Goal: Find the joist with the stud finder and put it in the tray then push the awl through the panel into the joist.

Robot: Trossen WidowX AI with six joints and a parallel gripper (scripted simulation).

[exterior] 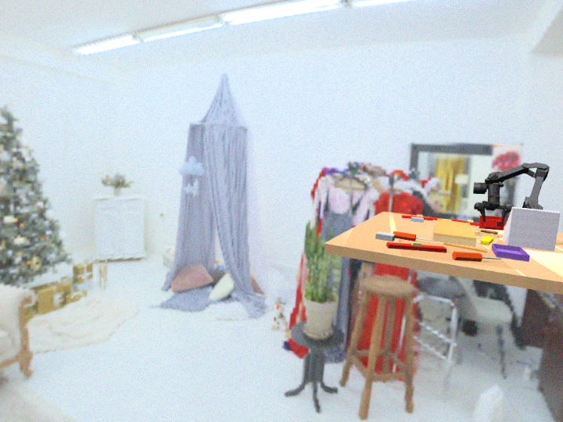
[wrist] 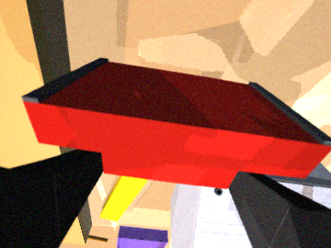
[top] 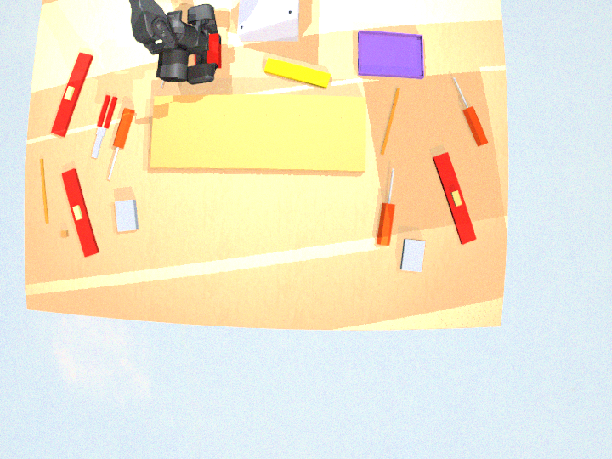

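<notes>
My gripper (top: pixel 206 44) (wrist: pixel 168 154) is shut on the red stud finder (top: pixel 214 51) (exterior: pixel 490 222) (wrist: pixel 138 135), which has dark end strips. It holds it just beyond the far long edge of the yellow floor panel (top: pixel 260 133) (exterior: pixel 454 234) (wrist: pixel 11 121), towards the panel's left end in the top view. The purple tray (top: pixel 390 54) (exterior: pixel 511 252) (wrist: pixel 142 242) is empty, at the far right. The awl (exterior: pixel 488 231) is mostly hidden under the arm in the top view; only its thin tip shows. No indicator light or hole shows, and the joist is hidden.
A yellow bar (top: pixel 297 72) (wrist: pixel 123 197) lies between stud finder and tray. A white box (top: pixel 270 13) stands behind it. Red levels (top: pixel 72 94) (top: pixel 80 212) (top: pixel 454 198), orange screwdrivers (top: pixel 122 128) (top: pixel 386 223) (top: pixel 475 126), pencils (top: pixel 390 121) (top: pixel 44 191) and grey blocks (top: pixel 126 215) (top: pixel 412 255) lie at the sides.
</notes>
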